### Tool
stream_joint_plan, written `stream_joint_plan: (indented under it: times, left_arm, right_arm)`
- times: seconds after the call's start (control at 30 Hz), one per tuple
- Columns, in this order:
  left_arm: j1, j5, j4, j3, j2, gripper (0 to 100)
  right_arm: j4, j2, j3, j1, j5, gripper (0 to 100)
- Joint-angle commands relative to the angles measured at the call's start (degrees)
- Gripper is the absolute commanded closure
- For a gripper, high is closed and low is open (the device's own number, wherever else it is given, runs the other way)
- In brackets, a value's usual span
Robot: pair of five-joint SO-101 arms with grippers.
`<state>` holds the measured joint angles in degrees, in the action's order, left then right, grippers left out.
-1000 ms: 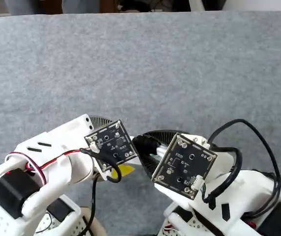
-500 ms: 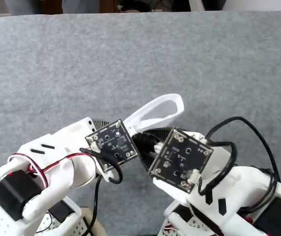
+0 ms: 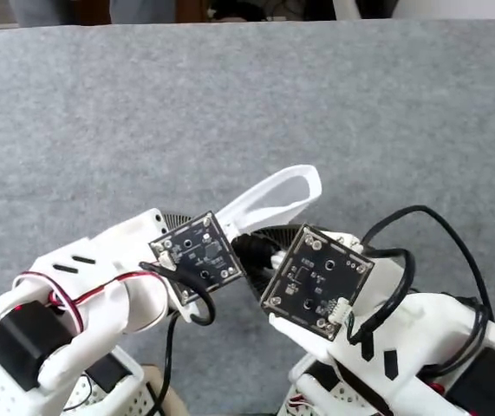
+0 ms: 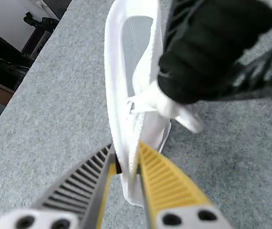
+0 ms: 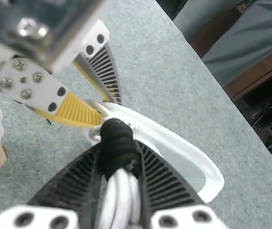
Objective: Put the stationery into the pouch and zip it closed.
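Left pincer is shut tight on the white edge of the pouch. Right pincer is pinched shut on the pouch's black-wrapped white zip pull, right by the zipper. Seen from above, the pouch pokes up and to the right from between the two arms, in the middle of the gray table.

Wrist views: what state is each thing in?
Left tool: shut on the edge of the white soft pouch.
Right tool: shut on the black-wrapped white zip pull.
Pouch: held between both tools.
Metal zip slider: near the left tool; zip open or closed unclear.
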<state>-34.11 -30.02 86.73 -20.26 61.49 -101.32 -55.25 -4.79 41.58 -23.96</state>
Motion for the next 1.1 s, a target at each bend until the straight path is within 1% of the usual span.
stream_joint_plan:
  times: [0.0,0.1,0.17,0.37,0.53,0.63,0.8,0.97,1.07]
  left_arm:
    - [-0.40,0.62,1.49,2.07,0.53,97]
    - [-0.40,0.62,3.60,3.38,0.62,97]
    - [-0.40,0.62,4.66,4.97,0.62,97]
    - [-0.40,0.88,7.82,8.92,0.62,97]
    - [-0.40,0.88,11.87,13.23,0.62,97]
    - [-0.40,0.97,13.63,15.96,0.62,97]
    - [0.04,1.05,14.07,19.12,0.62,97]
    - [0.13,1.05,14.07,19.91,0.62,97]
    - [0.13,1.05,14.07,19.91,0.70,97]
  right_arm:
    - [1.76,-0.04,0.31,-4.84,0.35,98.6]
    - [4.22,-0.04,0.48,-10.64,0.26,98.6]
    - [4.92,-0.04,0.57,-12.84,0.26,98.6]
    - [4.48,-0.04,0.66,-14.24,0.35,98.6]
    - [4.48,0.04,2.86,-19.34,0.35,98.6]
    - [4.48,-0.04,5.23,-21.19,0.35,98.6]
    - [5.63,-0.04,8.22,-23.91,0.26,98.6]
    - [8.26,-0.04,9.98,-29.98,0.26,98.6]
    - [9.58,-0.04,12.09,-32.35,0.26,98.6]
